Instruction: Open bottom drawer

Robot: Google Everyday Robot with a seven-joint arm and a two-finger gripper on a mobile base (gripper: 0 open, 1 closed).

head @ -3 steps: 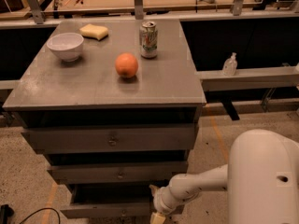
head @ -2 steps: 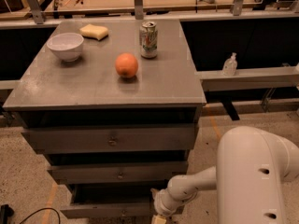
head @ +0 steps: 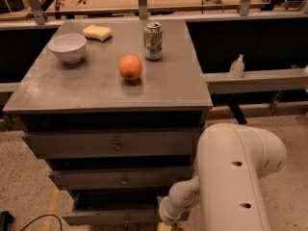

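camera view: pincer (head: 162,226) low at 6 o'clock, by the bottom drawer (head: 103,217) front.
bottom drawer is lowest of three under the desk (head: 96,88), front standing proud of the one above; pincer at 3 o'clock of its knob (head: 127,220), cut by frame edge, grip state cannot tell.

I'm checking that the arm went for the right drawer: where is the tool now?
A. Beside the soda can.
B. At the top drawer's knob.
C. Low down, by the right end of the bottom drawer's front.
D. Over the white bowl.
C: the tool sits at the picture's lower edge, next to the right end of the bottom drawer front, far below the cabinet top.
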